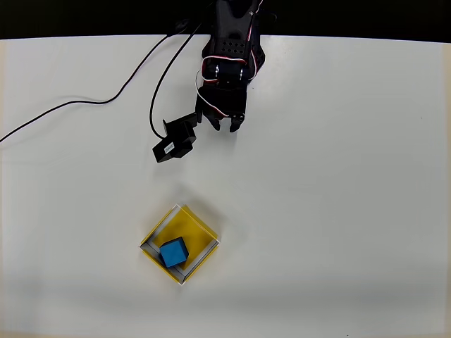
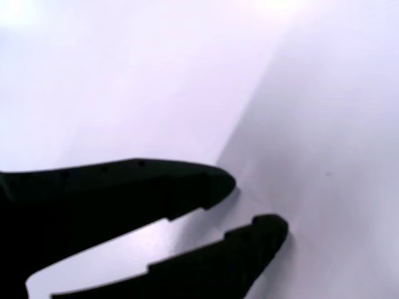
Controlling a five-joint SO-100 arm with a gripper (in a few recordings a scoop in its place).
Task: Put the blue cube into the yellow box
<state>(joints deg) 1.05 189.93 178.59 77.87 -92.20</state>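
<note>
The blue cube (image 1: 173, 252) lies inside the yellow box (image 1: 198, 229), in the lower corner of the tray, touching or close to its walls. The box stands turned like a diamond on the white table, low and left of centre in the overhead view. My black gripper (image 1: 224, 127) hangs far above it in the picture, near the table's back edge, well apart from box and cube. In the wrist view the gripper (image 2: 252, 205) stands open by a modest gap with bare white table between its fingers (image 2: 156, 187).
A black cable (image 1: 106, 98) runs in curves over the table's back left part toward the arm. The wrist camera block (image 1: 175, 144) sticks out to the left of the gripper. The black back edge (image 1: 70, 17) of the table runs along the top.
</note>
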